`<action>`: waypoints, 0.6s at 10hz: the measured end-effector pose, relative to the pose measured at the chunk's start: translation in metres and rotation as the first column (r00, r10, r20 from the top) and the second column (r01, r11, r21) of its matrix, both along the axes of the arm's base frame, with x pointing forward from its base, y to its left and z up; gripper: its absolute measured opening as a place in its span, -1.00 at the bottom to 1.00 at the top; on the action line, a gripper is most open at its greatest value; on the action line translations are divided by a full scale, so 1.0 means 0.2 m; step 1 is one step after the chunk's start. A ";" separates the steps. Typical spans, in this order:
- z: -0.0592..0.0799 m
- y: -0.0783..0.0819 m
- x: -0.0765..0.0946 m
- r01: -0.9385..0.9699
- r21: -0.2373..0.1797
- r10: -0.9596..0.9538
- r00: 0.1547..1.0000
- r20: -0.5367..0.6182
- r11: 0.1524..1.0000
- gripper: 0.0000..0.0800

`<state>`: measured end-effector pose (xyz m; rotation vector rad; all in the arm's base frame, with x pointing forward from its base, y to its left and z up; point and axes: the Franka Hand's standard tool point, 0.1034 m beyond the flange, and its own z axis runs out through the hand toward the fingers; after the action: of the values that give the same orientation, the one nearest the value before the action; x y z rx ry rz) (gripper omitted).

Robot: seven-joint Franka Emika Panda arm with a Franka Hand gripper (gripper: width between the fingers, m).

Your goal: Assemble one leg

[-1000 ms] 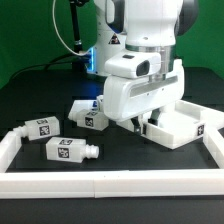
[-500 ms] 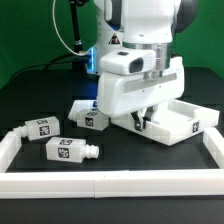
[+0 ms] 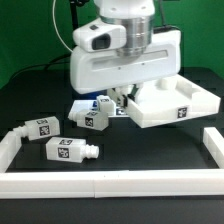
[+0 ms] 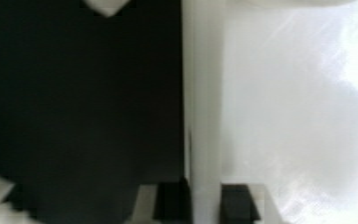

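Two dark fingertips (image 4: 172, 200) of the gripper (image 4: 206, 201) show in the wrist view. They are nearly closed, with only a narrow white strip between them. Judgement: they are clamped on the raised rim of the large white tray-like piece (image 3: 185, 100), though the contact itself is blurred. Against the frames of a second and half a second ago, the arm has swung toward the exterior view's left. The tray-like piece has gone with it and now stands higher in the picture, with its near corner close to the cluster of legs. Whether it is clear of the table or only dragged cannot be confirmed. No leg is held. The nearest leg (image 3: 91, 119) lies just beside that corner. The second leg (image 3: 42, 127) rests by the white border rail (image 3: 110, 184) at the exterior view's left. The front leg (image 3: 68, 150) lies on its side, peg toward the exterior view's right. All three are unmoved from the earlier frames. Judgement: the current step is repositioning the tray-like piece, and picking up and fitting a leg is still to come.
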<state>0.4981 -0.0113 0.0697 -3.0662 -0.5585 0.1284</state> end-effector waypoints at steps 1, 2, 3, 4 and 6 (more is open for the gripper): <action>-0.01 0.01 -0.01 0.000 -0.001 0.000 1.000 -0.005 1.000 -0.86; -0.01 0.01 -0.01 -0.003 0.000 0.003 1.000 -0.006 1.000 -0.86; -0.01 0.01 -0.01 -0.002 -0.001 0.002 1.000 -0.007 1.000 -0.86; -0.02 0.01 -0.02 0.002 -0.001 -0.002 1.000 -0.009 1.000 -0.86; -0.10 -0.02 0.00 0.158 -0.027 -0.159 0.986 -0.056 0.987 -0.86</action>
<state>0.4991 -0.0146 0.0506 -3.1006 -0.3110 0.2212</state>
